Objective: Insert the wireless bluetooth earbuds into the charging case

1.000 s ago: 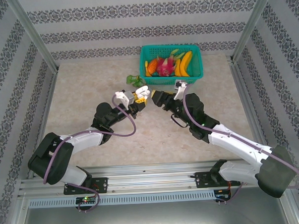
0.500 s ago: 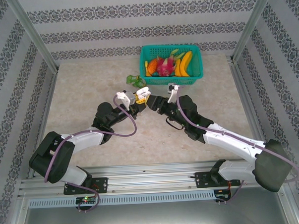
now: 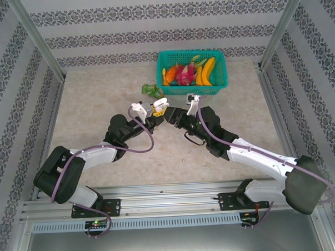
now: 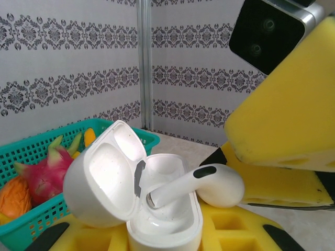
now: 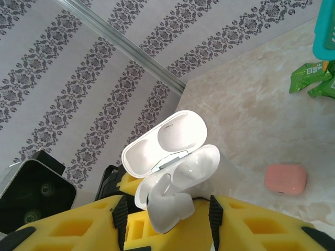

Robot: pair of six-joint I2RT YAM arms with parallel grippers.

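Note:
My left gripper [image 3: 157,110] is shut on an open white charging case [image 4: 163,219], its lid [image 4: 104,175] tipped back to the left. My right gripper [image 3: 174,115] is closing around a white earbud [image 4: 201,184] and meets the left one above mid-table. The bud's stem reaches down into the case's near well, while its head stays above the rim. In the right wrist view the same earbud [image 5: 170,206] sits between my yellow fingers [image 5: 246,225], right against the case [image 5: 175,157]. The case's other well looks empty. The salmon-pink buds are out of view.
A shut salmon-pink case [image 5: 285,179] lies on the table beyond the grippers. A teal basket [image 3: 220,67] of toy fruit stands at the back, with green packets [image 3: 151,90] to its left. Patterned walls close in three sides.
My right gripper moved left to meet the case in the left gripper. Over the last half second both arms barely shifted.

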